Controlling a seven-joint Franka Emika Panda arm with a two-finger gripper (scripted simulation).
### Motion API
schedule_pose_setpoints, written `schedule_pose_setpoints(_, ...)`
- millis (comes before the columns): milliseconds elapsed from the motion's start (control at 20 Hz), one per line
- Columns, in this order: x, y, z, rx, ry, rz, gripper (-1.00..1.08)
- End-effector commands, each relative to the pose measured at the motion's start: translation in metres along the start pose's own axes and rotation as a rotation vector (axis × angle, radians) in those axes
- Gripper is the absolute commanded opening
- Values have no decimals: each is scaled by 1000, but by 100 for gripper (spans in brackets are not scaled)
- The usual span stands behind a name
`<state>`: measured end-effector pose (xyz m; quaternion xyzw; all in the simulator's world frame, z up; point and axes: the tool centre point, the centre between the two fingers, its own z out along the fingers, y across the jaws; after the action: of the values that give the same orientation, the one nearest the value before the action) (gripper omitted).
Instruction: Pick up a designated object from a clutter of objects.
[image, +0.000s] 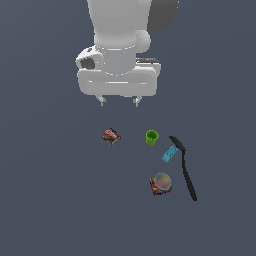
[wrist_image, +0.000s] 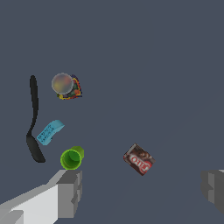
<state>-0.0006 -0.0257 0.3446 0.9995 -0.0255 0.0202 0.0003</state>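
The multicoloured jar (image: 161, 185) with a pale round top stands on the grey floor, nearest the exterior view's bottom; it also shows in the wrist view (wrist_image: 66, 86). My gripper (image: 119, 102) hangs open and empty high above the floor, well behind the clutter. In the wrist view its fingers (wrist_image: 70, 192) stand wide apart, gripper (wrist_image: 142, 189). The jar is far from the gripper. A brown-red packet (image: 111, 136) (wrist_image: 139, 159), a green cup (image: 152, 137) (wrist_image: 71, 158), a light blue bar (image: 169, 153) (wrist_image: 50, 132) and a long black-handled tool (image: 186, 170) (wrist_image: 33, 118) lie scattered.
The black-handled tool lies just to the exterior view's right of the jar, and the blue bar lies between the cup and the jar. The white arm body (image: 120, 45) fills the upper middle of the exterior view.
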Motion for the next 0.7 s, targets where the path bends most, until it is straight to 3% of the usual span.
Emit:
schedule_pose_setpoints(0,0,3,-2,-1,2,8,100)
schedule_pose_setpoints(650,17,-9,12,-5,-2,-15,100)
